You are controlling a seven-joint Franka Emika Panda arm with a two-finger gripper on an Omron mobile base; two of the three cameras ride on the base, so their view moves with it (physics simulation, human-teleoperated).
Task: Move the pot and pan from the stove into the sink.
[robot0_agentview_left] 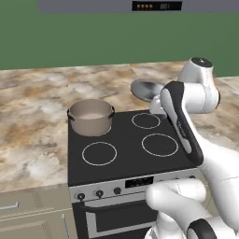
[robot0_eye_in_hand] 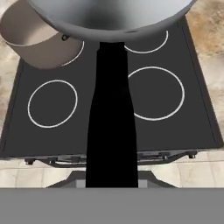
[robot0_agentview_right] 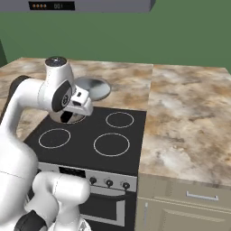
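- Jaws nearly closed; the long black handle [robot0_eye_in_hand: 111,113] runs straight down the middle of the hand view toward the camera, so I judge them clamped on that handle. The fingertips themselves are hidden behind it.
- Pan [robot0_agentview_left: 145,88]: one, shallow and silver, lifted clear of the stove, bowl tilted in the air above the stove's back edge. In the hand view its underside [robot0_eye_in_hand: 109,17] hangs over the far burner rings.
- Handling, pan (judgement): light, rigid metal, smooth. Held out at the handle, the bowl will tend to droop or twist; a grip nearer the bowl would steady it. Not fragile.
- Stove [robot0_agentview_left: 126,154]: one, black glass top; four white burner rings counted, the fourth partly under the pot.
- Pot [robot0_agentview_left: 91,116]: one, brownish-grey, upright on the rear left burner, beige inside, apparently empty. Not yet moved.
- Handling, pot (judgement): heavier and wider than the pan, stiff, slick walls. Too wide to span, so take it by the rim or by one of its two small side handles [robot0_agentview_left: 112,110].
- Desk [robot0_agentview_right: 189,117]: marbled stone on either side of the stove and behind it.
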